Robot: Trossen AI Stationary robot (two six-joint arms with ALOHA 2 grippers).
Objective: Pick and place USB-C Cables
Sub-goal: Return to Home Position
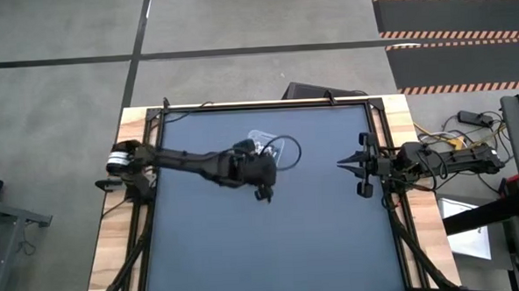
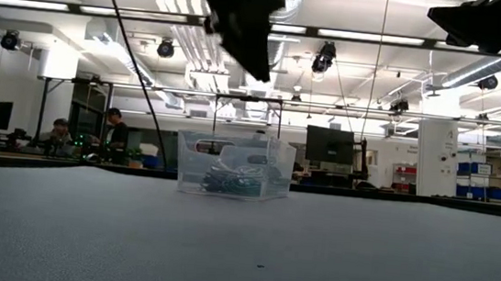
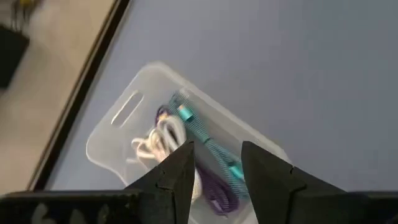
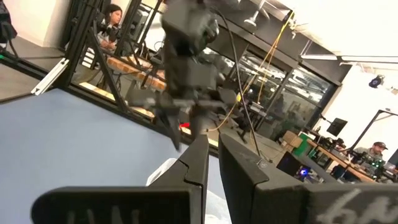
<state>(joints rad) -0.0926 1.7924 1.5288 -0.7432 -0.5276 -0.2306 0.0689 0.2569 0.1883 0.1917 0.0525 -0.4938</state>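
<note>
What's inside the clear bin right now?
The left wrist view shows the clear bin holding a white cable coil, a teal cable and a purple cable. The open left gripper hovers above. Its fingers cover part of the pile, so a second white cable can't be confirmed.

Left arm [image 1: 199,161] stretched out, left tool [image 3: 216,163] aimed downward, fingers [image 3: 177,171] apart; right arm [image 1: 453,159] tucked back, right tool [image 4: 212,155] pinched together
</note>
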